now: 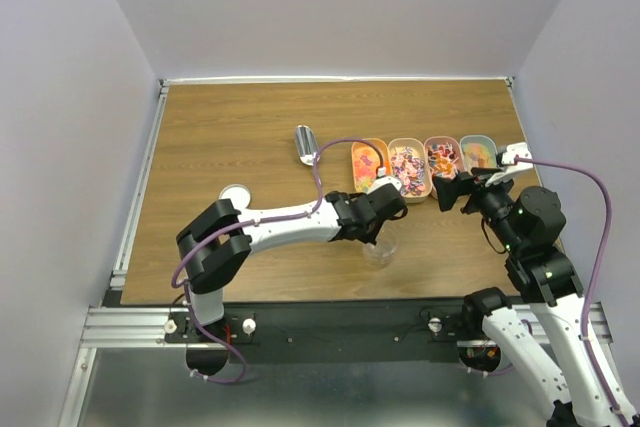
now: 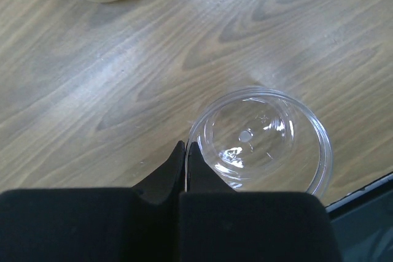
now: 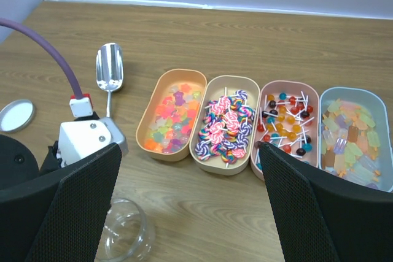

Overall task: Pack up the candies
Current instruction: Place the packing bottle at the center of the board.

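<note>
My right end effector (image 3: pixel 188 145) is spread fully open and holds nothing. It hangs over the near side of a row of four oblong trays. The candies (image 3: pixel 174 118), tiny star-like sweets in orange, pink, yellow and purple, fill the leftmost tray (image 3: pixel 146 128), well to the left of that end effector. Further left, past that tray, the metal scoop (image 3: pixel 109 69) lies alone on the tabletop (image 3: pixel 245 41). Its long axis runs near to far, with the bowl away from me and the thin handle pointing back towards the arms.

My left end effector (image 2: pixel 185 151) is closed tight, with its tips against the rim of the empty clear cup (image 2: pixel 261 136), which stands upright nearer the front edge than the trays. I cannot tell whether it has the thin cup wall pinched. The left arm sits closer to the scoop, but it is occupied at the cup. I judge the free right arm must go leftward across the trays and come down on the handle in line with it.
</note>
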Robot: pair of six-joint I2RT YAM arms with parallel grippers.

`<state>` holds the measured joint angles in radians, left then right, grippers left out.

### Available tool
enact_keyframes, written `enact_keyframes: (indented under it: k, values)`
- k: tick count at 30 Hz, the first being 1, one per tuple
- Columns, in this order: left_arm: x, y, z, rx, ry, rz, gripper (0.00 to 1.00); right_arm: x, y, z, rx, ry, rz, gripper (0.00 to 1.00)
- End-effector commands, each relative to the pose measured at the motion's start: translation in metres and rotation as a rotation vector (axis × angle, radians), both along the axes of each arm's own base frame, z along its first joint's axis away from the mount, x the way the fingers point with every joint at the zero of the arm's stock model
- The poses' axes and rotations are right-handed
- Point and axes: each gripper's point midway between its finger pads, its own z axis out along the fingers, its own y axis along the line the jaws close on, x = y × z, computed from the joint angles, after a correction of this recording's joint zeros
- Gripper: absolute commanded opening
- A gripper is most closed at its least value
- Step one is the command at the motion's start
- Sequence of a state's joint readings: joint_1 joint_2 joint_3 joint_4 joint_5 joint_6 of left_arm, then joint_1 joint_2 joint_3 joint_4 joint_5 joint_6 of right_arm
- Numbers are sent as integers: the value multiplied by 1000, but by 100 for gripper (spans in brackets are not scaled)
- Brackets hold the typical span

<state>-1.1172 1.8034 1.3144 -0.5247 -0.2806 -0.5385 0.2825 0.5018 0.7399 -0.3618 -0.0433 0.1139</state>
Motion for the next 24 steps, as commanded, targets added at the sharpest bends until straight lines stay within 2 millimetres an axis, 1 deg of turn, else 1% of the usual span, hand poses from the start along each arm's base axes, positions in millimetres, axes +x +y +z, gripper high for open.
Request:
enact_keyframes:
  k: [1,5,7,8,11,12,14,19,22,23,24]
  values:
    - [-1,-3,-4,-20,-21,62,0,-5,3,3,-1,0,24,100]
    - [-7,0,-16,-6,-17,83,0,-5,3,0,-2,3,24,100]
    - [-10,-2,-19,-13,-23,102,0,-5,3,-3,-4,7,23,100]
    - [-12,0,-25,-5,-21,108,0,-5,3,-3,-4,7,20,100]
    - [-15,4,-32,3,-32,147,0,-5,2,-3,-5,7,15,100]
    - [-12,6,-32,7,-51,162,0,-5,2,-4,-6,6,15,100]
    - [-12,7,-31,6,-64,180,1,-6,2,-3,-5,3,15,100]
    - [-1,21,-28,60,-128,250,1,-6,2,-3,-2,3,16,100]
    - [4,21,-26,68,-153,256,1,-7,2,-3,2,4,19,100]
    - [4,21,-26,69,-154,254,9,-7,2,-3,2,3,21,100]
    - [3,20,-27,69,-148,251,15,-7,3,-3,2,4,24,100]
